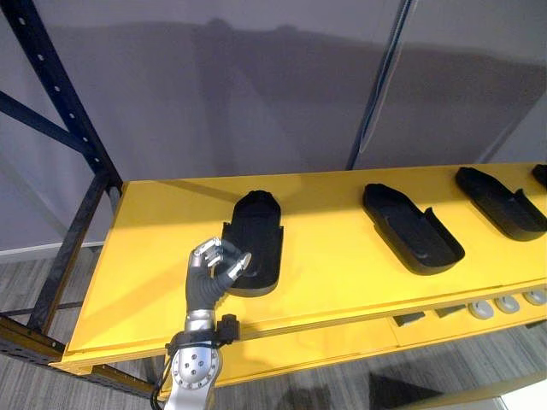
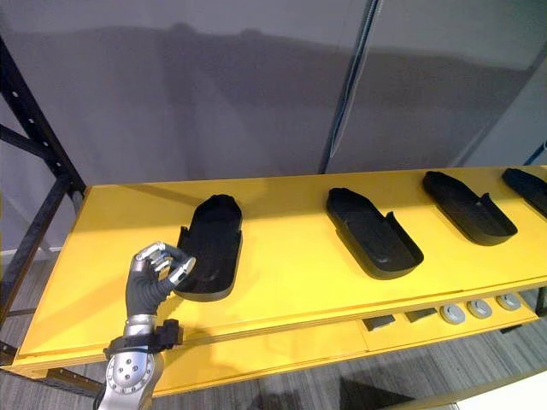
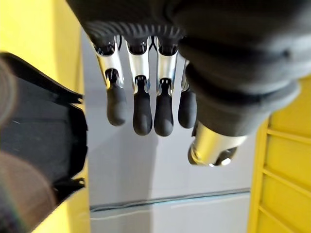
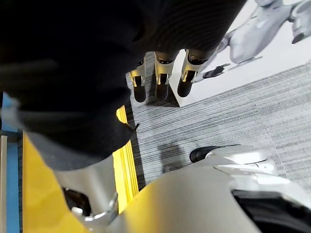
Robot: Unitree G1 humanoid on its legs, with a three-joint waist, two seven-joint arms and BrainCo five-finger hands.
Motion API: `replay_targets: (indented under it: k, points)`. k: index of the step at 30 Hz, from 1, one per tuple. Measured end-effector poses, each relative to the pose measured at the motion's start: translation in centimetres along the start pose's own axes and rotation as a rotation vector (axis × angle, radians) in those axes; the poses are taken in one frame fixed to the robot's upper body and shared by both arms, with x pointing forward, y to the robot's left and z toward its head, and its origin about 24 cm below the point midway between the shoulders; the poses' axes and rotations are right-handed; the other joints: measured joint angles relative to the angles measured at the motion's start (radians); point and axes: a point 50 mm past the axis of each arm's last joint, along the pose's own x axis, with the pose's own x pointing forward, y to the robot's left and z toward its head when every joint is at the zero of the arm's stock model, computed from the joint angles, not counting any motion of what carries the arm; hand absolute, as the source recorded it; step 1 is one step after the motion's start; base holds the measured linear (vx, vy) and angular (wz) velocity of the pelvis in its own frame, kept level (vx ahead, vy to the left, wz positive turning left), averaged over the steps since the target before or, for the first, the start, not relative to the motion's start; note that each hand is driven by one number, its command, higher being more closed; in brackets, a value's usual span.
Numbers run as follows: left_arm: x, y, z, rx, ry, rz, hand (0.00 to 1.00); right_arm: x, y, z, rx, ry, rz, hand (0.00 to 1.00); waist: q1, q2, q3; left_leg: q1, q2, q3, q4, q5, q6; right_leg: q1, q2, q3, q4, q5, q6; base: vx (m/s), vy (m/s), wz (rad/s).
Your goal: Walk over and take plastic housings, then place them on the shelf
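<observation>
Several black plastic housings lie in a row on the yellow shelf (image 1: 325,265). The leftmost housing (image 1: 255,243) lies hollow side up midway between the front and back edges. My left hand (image 1: 214,269) hovers at that housing's near left corner, fingers loosely bent and holding nothing. Its wrist view shows the fingers (image 3: 142,109) hanging free, with the housing (image 3: 43,136) off to one side. A second housing (image 1: 412,226) sits mid-shelf and a third (image 1: 500,201) further right. My right hand (image 4: 160,77) hangs low over the grey carpet, fingers relaxed and empty.
A dark blue rack upright (image 1: 60,94) with diagonal braces stands at the shelf's left end. A grey wall backs the shelf. Small round parts (image 2: 479,309) lie on a lower level at the front right. A white sheet (image 4: 272,39) lies on the carpet.
</observation>
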Motion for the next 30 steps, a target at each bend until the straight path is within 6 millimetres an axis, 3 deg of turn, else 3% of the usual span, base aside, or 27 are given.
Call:
replay_targets:
  k: [4, 17, 23, 30]
  points:
    - [-0.5, -0.3, -1.7, -0.025, 0.083, -0.016, 1.0, -0.1, -0.1, -0.2, -0.009, 0.003, -0.004, 0.0, 0.02, 0.001, -0.001, -0.009, 0.001, -0.006, 0.014, -0.005, -0.001, 0.001, -0.001, -0.006, 0.002, -0.002, 0.001, -0.04, 0.006, 0.06]
    - [-1.3, -2.3, -7.0, 0.08, 0.309, -0.198, 1.0, -0.3, -0.1, -0.3, -0.024, -0.009, 0.0, 0.0, 0.007, 0.004, -0.029, 0.027, 0.001, 0.006, -0.079, 0.05, -0.007, -0.017, 0.004, -0.018, 0.005, 0.002, -0.003, -0.01, 0.001, -0.01]
    - [-0.4, -3.3, -7.4, 0.123, 0.295, -0.26, 1.0, -0.2, -0.1, 0.0, -0.027, -0.013, 0.0, 0.0, 0.004, 0.003, -0.03, 0.032, 0.001, 0.032, -0.103, 0.063, -0.006, -0.034, 0.008, 0.006, -0.009, 0.018, -0.008, -0.02, 0.009, -0.12]
    - [1.0, -3.7, -7.7, 0.16, 0.276, -0.288, 1.0, 0.1, 0.1, 0.6, -0.03, -0.017, 0.005, 0.0, -0.033, 0.003, -0.03, 0.029, 0.0, 0.047, -0.113, 0.072, -0.004, -0.032, 0.01, 0.024, -0.053, 0.052, -0.008, -0.04, 0.01, -0.08]
